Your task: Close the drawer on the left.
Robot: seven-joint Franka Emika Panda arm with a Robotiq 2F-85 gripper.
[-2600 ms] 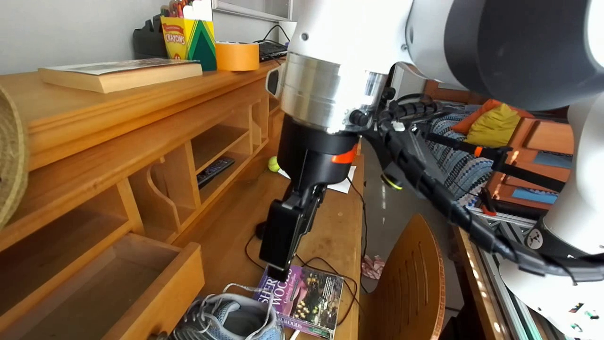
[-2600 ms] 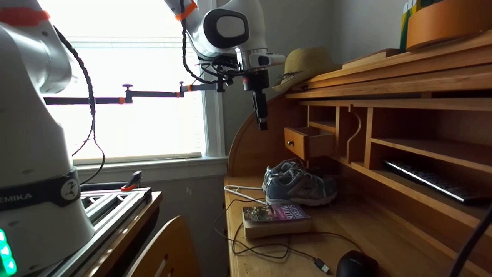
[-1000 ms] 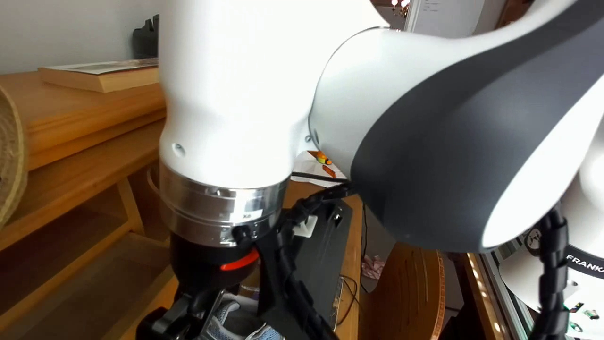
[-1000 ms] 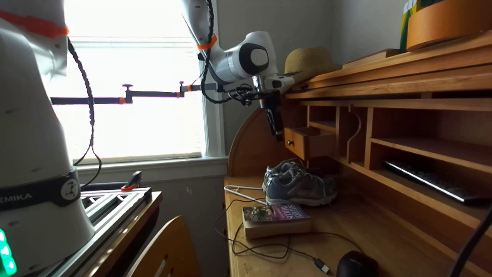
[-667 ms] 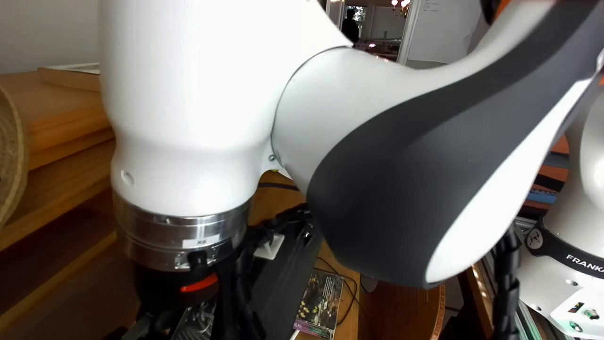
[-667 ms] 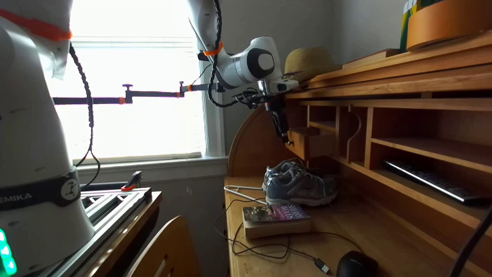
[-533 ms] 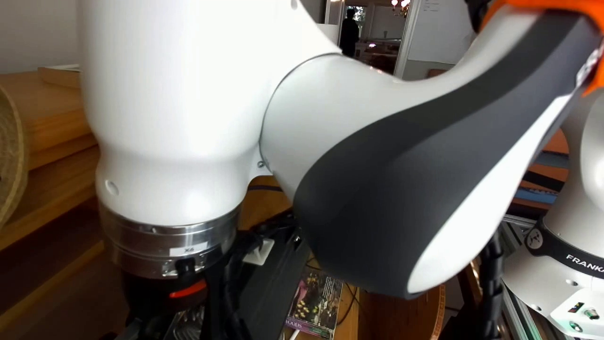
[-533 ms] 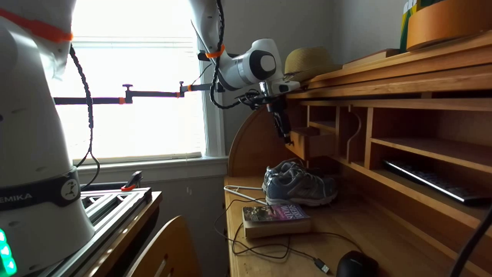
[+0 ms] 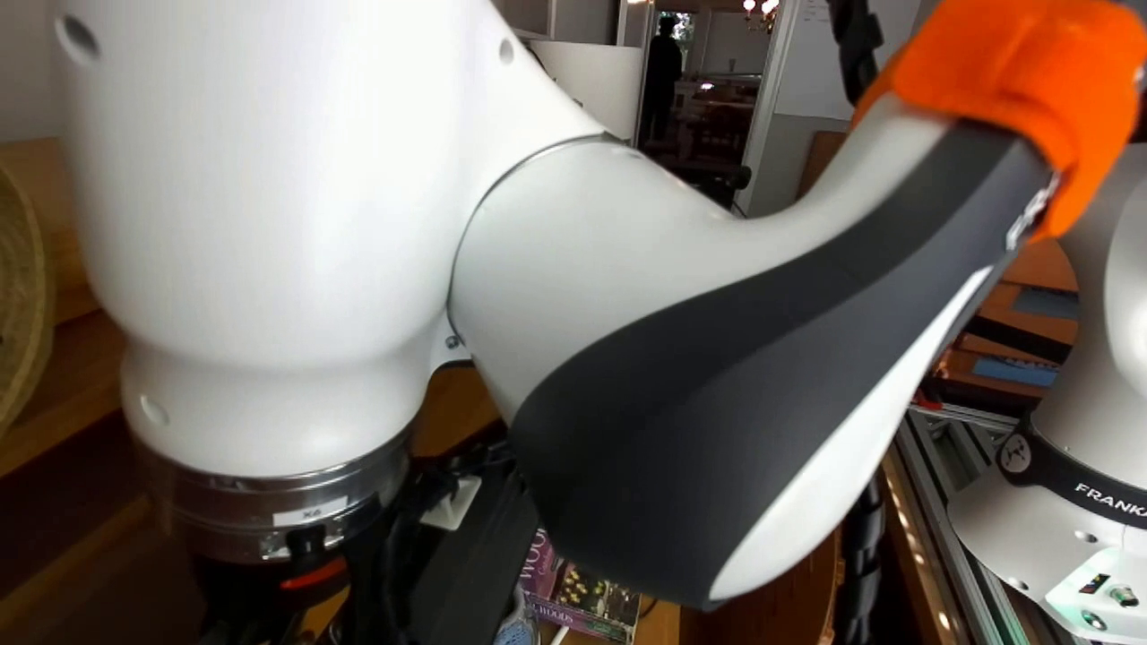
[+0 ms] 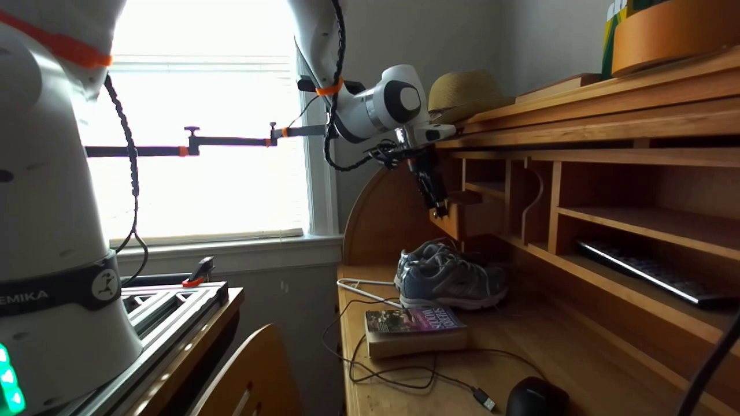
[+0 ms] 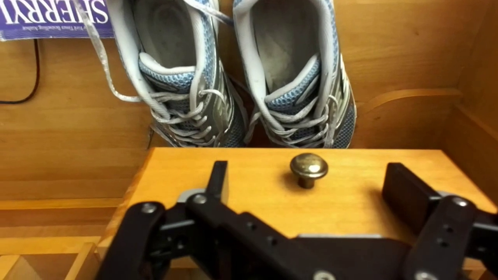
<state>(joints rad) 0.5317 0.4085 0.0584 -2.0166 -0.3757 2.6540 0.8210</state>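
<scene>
The pincer [image 11: 307, 173], in the wrist view, has its two fingers [image 11: 404, 194] spread wide to either side of the knob [image 11: 309, 166], gripping nothing. It has just come in to the front of the drawer [image 10: 483, 219], having hung apart from it a moment ago; whether the fingers touch that front cannot be told. The drawer has not visibly shifted and juts out over the back left corner of the worktop [image 10: 578, 355], so for the task the approach looks all but done, with the closing push yet to come. What the drawer holds is hidden: no view shows its floor. Farther right along the back edge, a doorless compartment [image 10: 553, 237] holds a long black object [image 10: 647, 273] with a bright rim, perhaps a remote. Below the drawer, near the left end edge, two shoes [image 10: 451, 280] stand mouths up, toes toward the back edge, loose laces trailing; a paperback [image 10: 413, 323] lies beside them, nearer the front edge.
</scene>
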